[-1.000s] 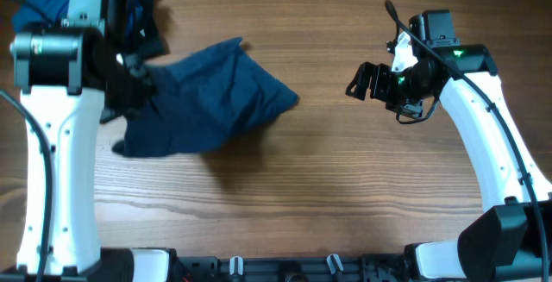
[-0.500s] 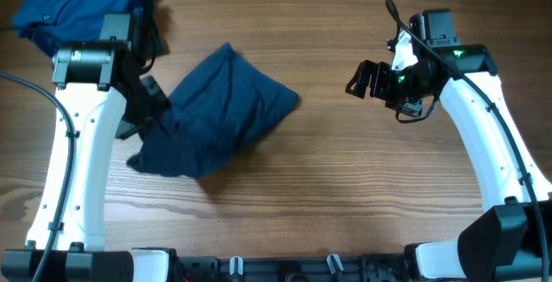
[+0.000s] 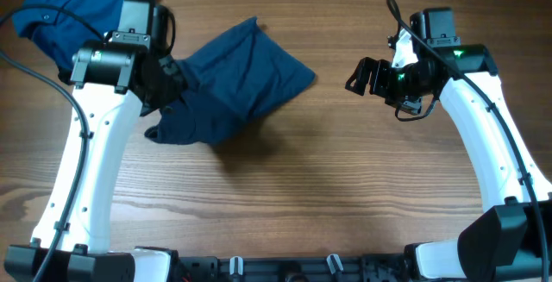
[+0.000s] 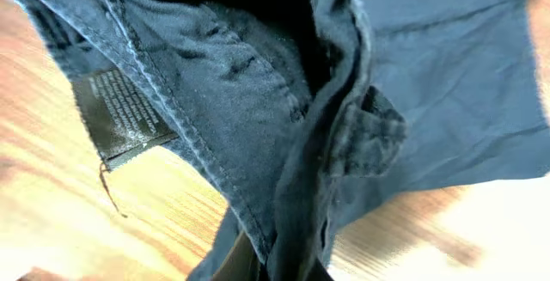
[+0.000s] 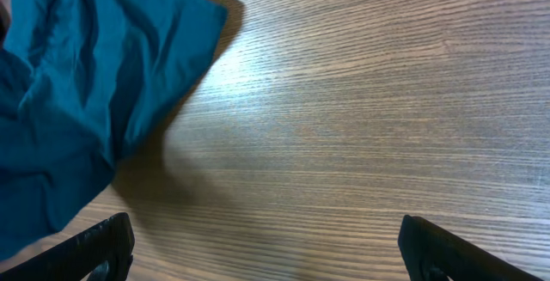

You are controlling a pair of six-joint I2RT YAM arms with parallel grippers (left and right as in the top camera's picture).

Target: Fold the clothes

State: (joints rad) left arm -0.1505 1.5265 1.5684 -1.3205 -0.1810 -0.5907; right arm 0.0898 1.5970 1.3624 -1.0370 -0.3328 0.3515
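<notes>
A dark navy shorts-like garment (image 3: pixel 235 84) hangs off the table's left-centre, its seams and a black label (image 4: pixel 120 113) close up in the left wrist view. My left gripper (image 3: pixel 164 88) is shut on a bunched fold of this garment (image 4: pixel 296 229) and holds it up. A brighter blue shirt (image 3: pixel 65 10) lies crumpled at the far left corner, behind the left arm. My right gripper (image 3: pixel 366 77) hovers to the right of the garment, open and holding nothing; its fingertips (image 5: pixel 99 247) frame bare wood, with the garment's corner (image 5: pixel 94 83) at the upper left.
The wooden table (image 3: pixel 362 187) stretches between the two arms. The arms' bases and some clips line the front edge (image 3: pixel 285 265). A black cable (image 3: pixel 26 84) loops beside the left arm.
My left gripper has carried the navy garment to the right and toward the far side, so it now hangs nearer the middle. The right arm has not moved.
</notes>
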